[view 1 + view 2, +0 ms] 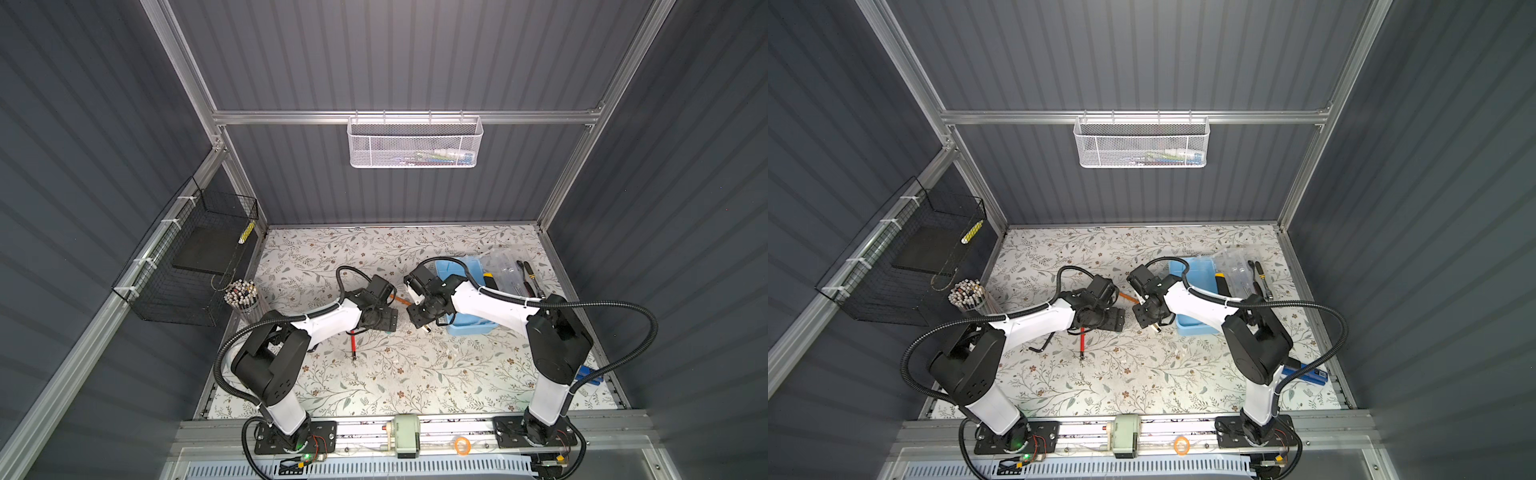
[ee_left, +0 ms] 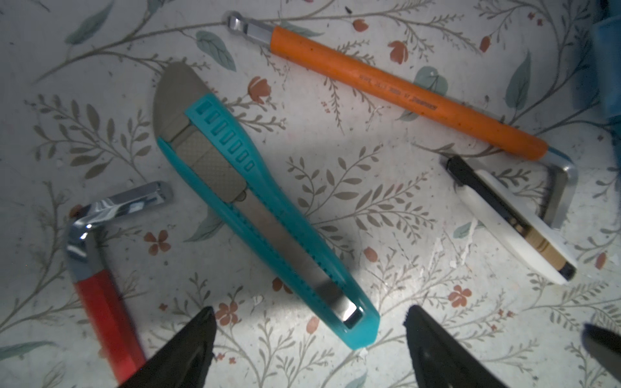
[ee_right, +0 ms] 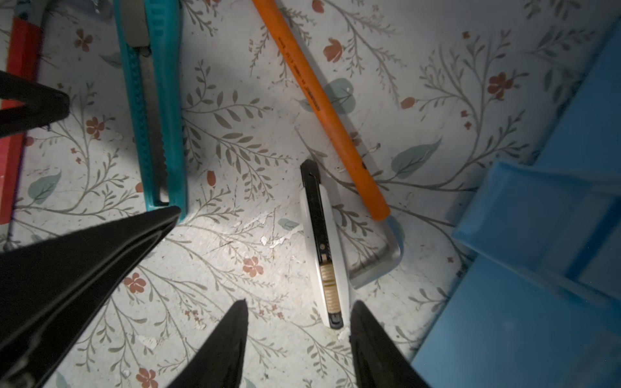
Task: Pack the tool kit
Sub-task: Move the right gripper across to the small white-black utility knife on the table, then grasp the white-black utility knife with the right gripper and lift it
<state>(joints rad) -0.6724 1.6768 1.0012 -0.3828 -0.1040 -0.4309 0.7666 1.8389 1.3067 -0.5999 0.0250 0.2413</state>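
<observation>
The left gripper [image 2: 311, 324] is spread wide and holds nothing. Its two black fingertips [image 2: 201, 336] hang above the flowered table [image 1: 415, 374], either side of the blade end of a teal knife [image 2: 262, 215]. I cannot tell whether they touch the knife.

The right gripper [image 3: 299, 310] is parted less far and is also empty. The near end of a white knife [image 3: 324, 245] lies flat on the table between its fingertips [image 3: 361, 319], closer to one of them, and no contact shows.

The light-blue box [image 1: 469, 328] stands on the right part of the table, just beside the right gripper. A clear plastic piece and dark-handled tools [image 1: 530, 276] lie to its right.

An orange hex key [image 2: 403, 90] lies beside the white knife, its short leg partly behind that knife in the left wrist view. A red hex key [image 2: 104, 302] lies on the other side of the teal knife, its handle cut off at the frame edge.

In both top views the wrists cover the fingertips and both knives, and the right arm crosses over the box.
</observation>
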